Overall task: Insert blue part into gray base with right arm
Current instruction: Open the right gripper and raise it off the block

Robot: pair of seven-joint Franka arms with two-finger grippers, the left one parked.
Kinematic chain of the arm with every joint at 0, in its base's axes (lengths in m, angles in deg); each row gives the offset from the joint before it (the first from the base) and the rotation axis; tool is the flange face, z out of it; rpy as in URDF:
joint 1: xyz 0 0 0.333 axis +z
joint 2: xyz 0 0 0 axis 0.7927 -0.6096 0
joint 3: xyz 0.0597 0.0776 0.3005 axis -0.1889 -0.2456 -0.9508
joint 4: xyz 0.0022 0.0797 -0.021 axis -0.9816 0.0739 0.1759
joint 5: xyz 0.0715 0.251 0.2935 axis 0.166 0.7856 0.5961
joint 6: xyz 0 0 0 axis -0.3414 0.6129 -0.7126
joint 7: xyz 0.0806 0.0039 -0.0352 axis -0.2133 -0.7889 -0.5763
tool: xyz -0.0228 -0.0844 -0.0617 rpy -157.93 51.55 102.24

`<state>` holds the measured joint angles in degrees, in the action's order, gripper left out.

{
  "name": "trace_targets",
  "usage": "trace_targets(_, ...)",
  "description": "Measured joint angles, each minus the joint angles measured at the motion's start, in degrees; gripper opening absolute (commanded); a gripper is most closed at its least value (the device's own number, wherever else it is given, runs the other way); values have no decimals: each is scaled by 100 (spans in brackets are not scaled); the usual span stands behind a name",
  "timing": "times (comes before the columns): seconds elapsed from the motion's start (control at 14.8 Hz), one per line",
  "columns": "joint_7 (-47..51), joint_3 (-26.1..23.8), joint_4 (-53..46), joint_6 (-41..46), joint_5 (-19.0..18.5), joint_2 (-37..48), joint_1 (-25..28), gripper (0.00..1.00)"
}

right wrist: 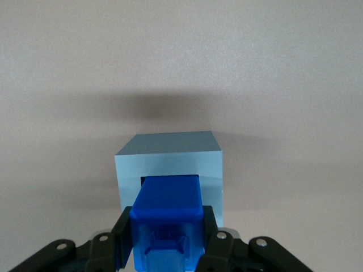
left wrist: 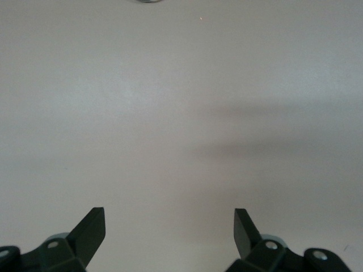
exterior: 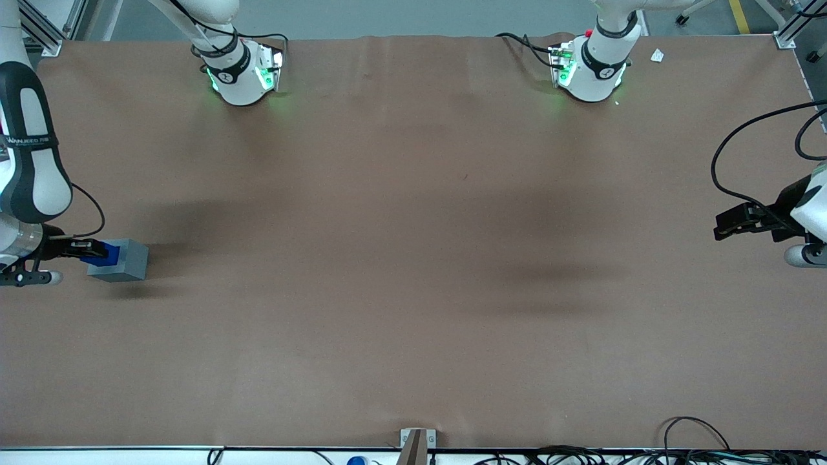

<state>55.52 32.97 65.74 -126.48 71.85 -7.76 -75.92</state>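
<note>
Blue part (right wrist: 168,211): clamped between the two black fingers (right wrist: 121,235) of the gripper (right wrist: 165,241). Its leading end sits at the mouth of the square recess in the gray base (right wrist: 170,152); a dark sliver of open recess shows beside one upper corner of the part. How deep it has gone in, I cannot tell. The stepped stub faces the wrist camera, between the fingers.

From the front, the blue part (exterior: 102,252) shows against the face of the gray base (exterior: 126,259) that is turned toward the gripper (exterior: 83,249). The base rests on the brown table cover (exterior: 413,271), far toward the working arm's end of the table, casting a shadow on the cover.

Writing: a black band on the right arm (exterior: 29,161) carries pale lettering; I cannot read it with confidence. No marks visible on part or base.

Arm pose: forearm, white with black panels, hangs down at the table's edge; the wrist bends so the gripper hangs almost straight down, well above the cover, pointing at the base. A black cable (exterior: 90,210) loops from the forearm to the wrist.
</note>
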Motion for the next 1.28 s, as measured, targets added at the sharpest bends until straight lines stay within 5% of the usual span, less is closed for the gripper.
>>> trace_targets(0.07, 0, -2, -1, 0, 0, -4, 0, 100)
trace_targets(0.68, 6, -65, -326, 263, 292, 19, 0, 100)
trace_targets(1.01, 99, -265, -973, 1332, 351, 260, 124, 100)
trace_targets(1.28, 1122, -317, -1634, 2347, 350, 599, 755, 100)
